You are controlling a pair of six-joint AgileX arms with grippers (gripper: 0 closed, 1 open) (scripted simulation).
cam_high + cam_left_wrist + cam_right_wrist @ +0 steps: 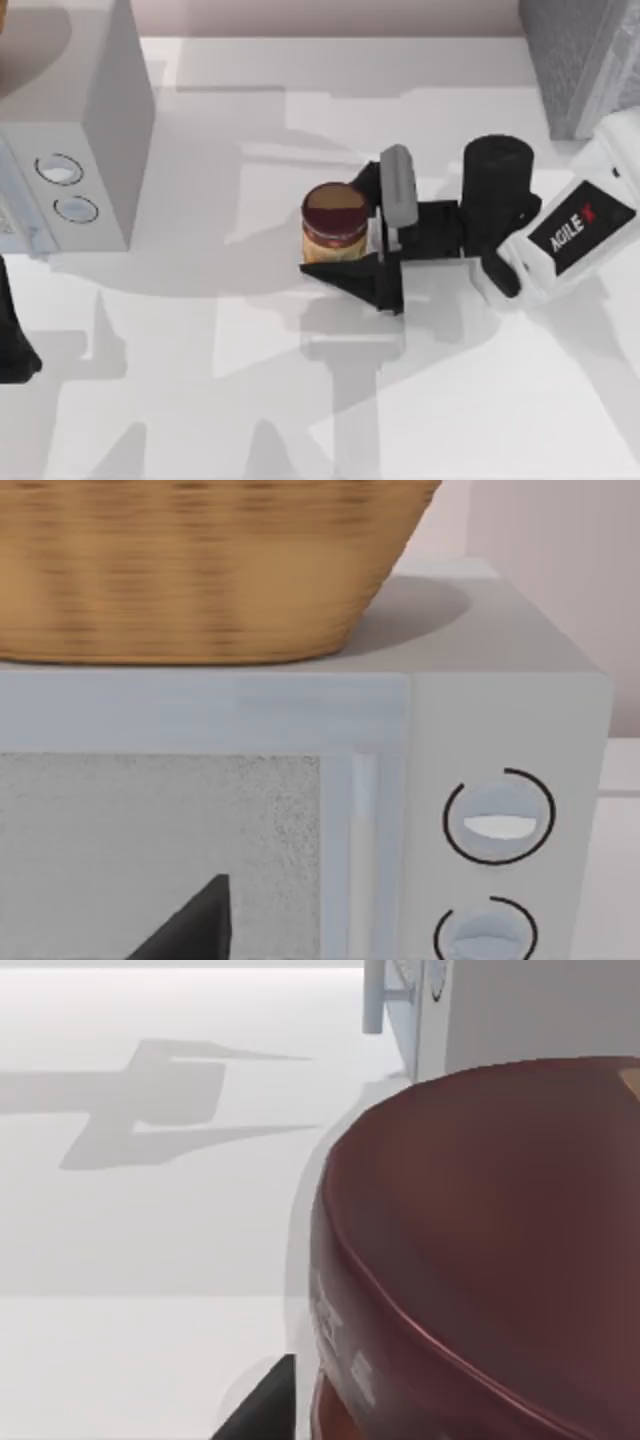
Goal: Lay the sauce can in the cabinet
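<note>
The sauce can stands upright near the table's middle, with a maroon top and an orange-yellow label; its dark lid looms close in the right wrist view. My right gripper reaches in from the right and is shut on the can, one black finger against each side. The white cabinet with a front door and two round dials stands at the far left. My left gripper is parked at the left edge, facing the cabinet's door.
A wicker basket sits on top of the cabinet. A grey block stands at the back right corner. Bare white table lies between the can and the cabinet and along the front.
</note>
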